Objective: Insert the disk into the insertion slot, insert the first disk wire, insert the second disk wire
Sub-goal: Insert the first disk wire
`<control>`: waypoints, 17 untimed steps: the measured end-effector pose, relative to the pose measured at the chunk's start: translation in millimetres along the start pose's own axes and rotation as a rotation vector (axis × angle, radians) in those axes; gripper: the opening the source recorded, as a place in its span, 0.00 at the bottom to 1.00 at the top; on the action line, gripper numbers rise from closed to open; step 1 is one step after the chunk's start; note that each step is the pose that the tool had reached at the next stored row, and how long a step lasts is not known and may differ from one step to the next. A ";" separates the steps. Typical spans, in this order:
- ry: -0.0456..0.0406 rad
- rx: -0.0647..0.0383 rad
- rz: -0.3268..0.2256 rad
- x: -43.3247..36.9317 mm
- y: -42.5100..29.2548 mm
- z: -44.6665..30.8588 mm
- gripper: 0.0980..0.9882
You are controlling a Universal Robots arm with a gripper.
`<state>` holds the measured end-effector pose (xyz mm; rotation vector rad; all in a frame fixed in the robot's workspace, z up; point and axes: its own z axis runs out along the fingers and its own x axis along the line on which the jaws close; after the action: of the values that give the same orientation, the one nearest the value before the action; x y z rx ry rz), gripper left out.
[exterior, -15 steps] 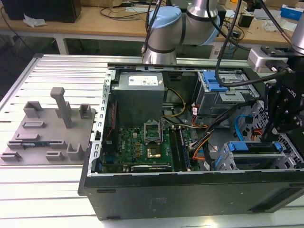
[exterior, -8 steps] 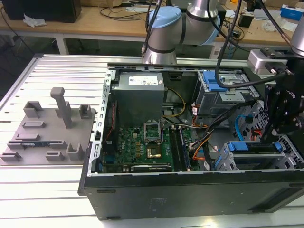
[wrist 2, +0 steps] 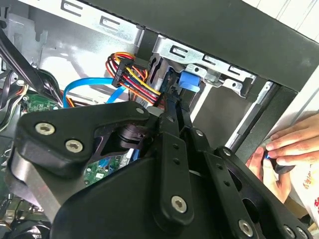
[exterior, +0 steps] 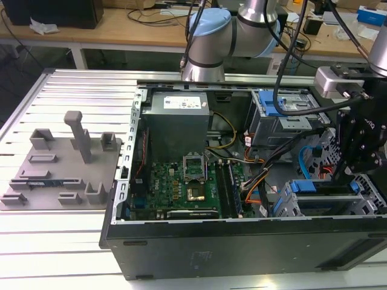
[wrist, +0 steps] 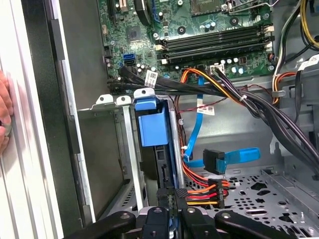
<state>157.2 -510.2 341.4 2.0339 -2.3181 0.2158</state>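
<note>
1 disk (wrist: 149, 124) sits in the insertion slot (wrist: 127, 154), at the near end of the computer case (exterior: 242, 241) on the exterior view's right. Its blue handle end stands just proud of the bay, so I judge that step done.

2 disk wires are in play. My gripper (wrist: 173, 195) pinches the coloured disk wire (wrist: 202, 194) at its plug, both fingers drawn narrow. It is held right at the disk's edge, I reckon to line the plug up with its socket. The blue disk wire (wrist: 234, 156) lies loose on the perforated floor (wrist: 259, 199) just beside, its black plug free.

I count 2 cages: the low slot and the taller cage (exterior: 281, 112) farther back. A person's 2 hands are just outside the case wall.
</note>
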 end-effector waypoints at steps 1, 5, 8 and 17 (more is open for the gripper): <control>0.0001 0.000 0.000 0.0 -0.1 0.5 0.07; -0.0001 0.000 0.000 -0.3 -0.1 3.3 0.07; 0.0003 0.000 0.000 1.4 -0.3 5.7 0.07; -0.0004 0.001 0.001 3.5 -1.8 -17.9 0.30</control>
<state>157.5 -511.3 359.8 2.0334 -2.3194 0.2162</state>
